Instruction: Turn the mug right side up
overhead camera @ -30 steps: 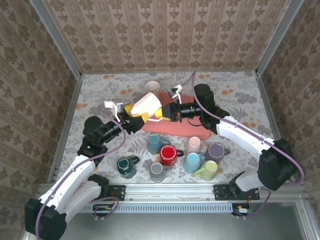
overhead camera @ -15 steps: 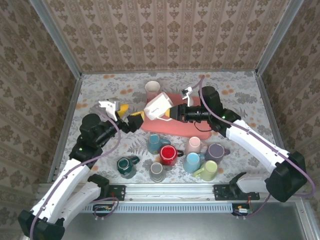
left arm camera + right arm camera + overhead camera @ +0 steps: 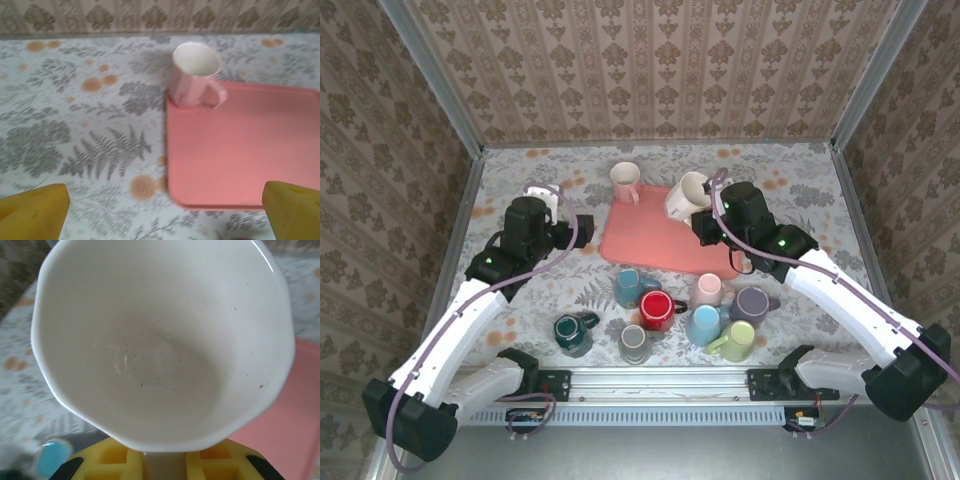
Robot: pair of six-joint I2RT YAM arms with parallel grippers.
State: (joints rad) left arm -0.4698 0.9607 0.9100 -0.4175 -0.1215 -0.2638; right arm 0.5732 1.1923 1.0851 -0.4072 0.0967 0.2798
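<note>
Logging the scene from the widest item down: the floral-clothed table [image 3: 520, 180] carried a pink tray [image 3: 660, 250] at its centre. A cluster of coloured mugs [image 3: 657, 310] sat between the tray and the near rail. A pink mug [image 3: 195, 75] stood mouth-up at the tray's far-left corner; whether it was on the tray or just off it was unclear. The task item, the white mug [image 3: 688, 193], was over the far edge of the tray, toward its right end. It was clamped in the right gripper [image 3: 702, 213]. In the right wrist view its mouth faced the camera and the whole inside was visible, with the yellow fingers [image 3: 100, 462] closed at its near rim. From above the opening pointed upward with a lean. Judgement: the flip itself looked mostly done. What was left was levelling the mug, setting it on its base and letting go. Contact with the tray could not be confirmed from these views. The right arm reached forward from its base with the wrist pitched over the tray's far side. The left arm was folded over the table to the left of the tray, well apart from the white mug. The left gripper [image 3: 164, 212] was spread wide with nothing between its tips, facing the tray and the pink mug.
</note>
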